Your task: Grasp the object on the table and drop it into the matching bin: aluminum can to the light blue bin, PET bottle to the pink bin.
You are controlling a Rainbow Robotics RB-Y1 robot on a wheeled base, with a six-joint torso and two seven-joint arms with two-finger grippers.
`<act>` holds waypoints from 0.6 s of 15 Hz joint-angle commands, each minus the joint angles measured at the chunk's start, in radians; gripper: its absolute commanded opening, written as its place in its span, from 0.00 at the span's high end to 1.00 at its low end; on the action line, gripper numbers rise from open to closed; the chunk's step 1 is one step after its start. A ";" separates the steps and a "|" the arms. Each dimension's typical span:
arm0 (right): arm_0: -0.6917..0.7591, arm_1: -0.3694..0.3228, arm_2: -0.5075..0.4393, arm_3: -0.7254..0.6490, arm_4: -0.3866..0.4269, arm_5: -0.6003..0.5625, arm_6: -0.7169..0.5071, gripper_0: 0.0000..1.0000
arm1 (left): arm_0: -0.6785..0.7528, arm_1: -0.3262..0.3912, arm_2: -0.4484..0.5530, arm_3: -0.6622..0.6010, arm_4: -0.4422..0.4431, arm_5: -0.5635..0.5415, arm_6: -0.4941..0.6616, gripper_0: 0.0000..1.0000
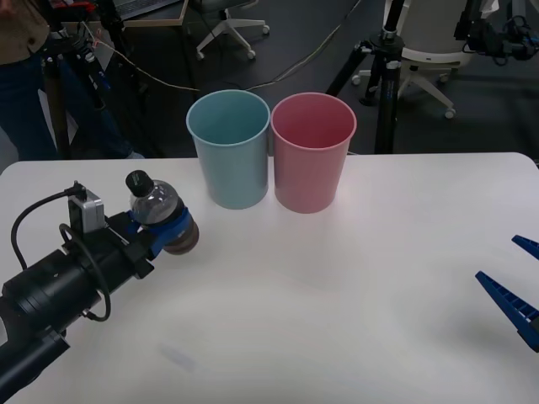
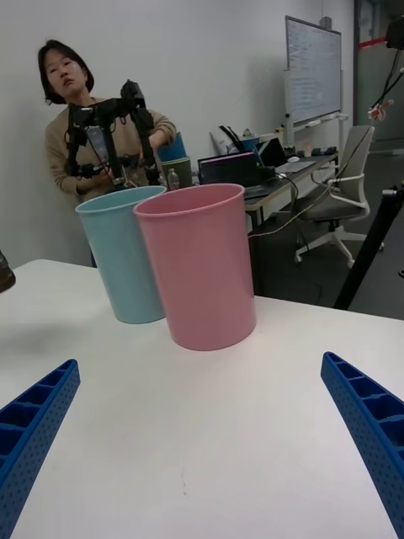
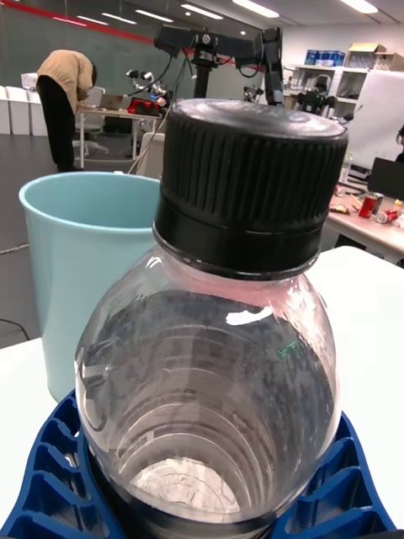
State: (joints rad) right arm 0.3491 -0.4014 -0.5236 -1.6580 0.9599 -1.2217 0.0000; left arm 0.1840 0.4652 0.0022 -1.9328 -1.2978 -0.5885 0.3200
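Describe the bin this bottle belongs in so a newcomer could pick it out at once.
On the white table, two plastic bins stand side by side at the far edge, in front of the robot. The left gripper, shut on the PET bottle, is nearer the light blue bin. The target is the pink bin on the right, same shape, different colour.

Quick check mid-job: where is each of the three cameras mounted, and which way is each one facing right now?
Front: above the arms, looking down at the table; left gripper holds the PET bottle, right gripper open.
Right wrist: low over the table, facing the pink bin and light blue bin, between its blue fingers.
Left wrist: directly behind the bottle.
Shared: light blue bin, all three.
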 commanded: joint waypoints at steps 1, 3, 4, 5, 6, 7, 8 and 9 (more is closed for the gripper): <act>0.000 0.000 0.000 0.000 0.000 0.000 0.000 0.00 | 0.002 0.016 -0.001 -0.064 -0.089 0.021 0.122 1.00; 0.000 0.000 0.000 0.000 0.000 0.000 0.000 0.00 | 0.002 0.027 -0.002 -0.103 -0.140 0.021 0.217 1.00; 0.000 0.000 0.000 0.000 0.000 0.000 0.000 0.00 | 0.002 0.036 -0.002 -0.123 -0.173 0.019 0.257 1.00; 0.000 0.000 0.000 0.000 0.000 0.000 0.000 0.00 | 0.002 0.047 -0.002 -0.146 -0.219 0.019 0.315 1.00; 0.000 0.000 0.000 0.000 0.000 0.000 0.000 0.00 | 0.003 0.058 -0.007 -0.164 -0.252 0.019 0.360 1.00; 0.000 0.000 0.000 0.000 0.000 0.000 0.000 0.00 | 0.003 0.069 -0.007 -0.184 -0.282 0.019 0.406 1.00; 0.000 0.000 0.000 0.000 0.000 0.000 0.000 0.00 | 0.003 0.087 -0.008 -0.213 -0.313 0.019 0.459 1.00; 0.000 0.000 0.000 0.000 0.000 0.000 0.000 0.00 | 0.003 0.101 -0.010 -0.236 -0.319 0.019 0.496 1.00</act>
State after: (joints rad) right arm 0.3491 -0.4014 -0.5236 -1.6580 0.9599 -1.2217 0.0000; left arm 0.1873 0.5551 -0.0064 -2.1510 -1.6095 -0.5689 0.7866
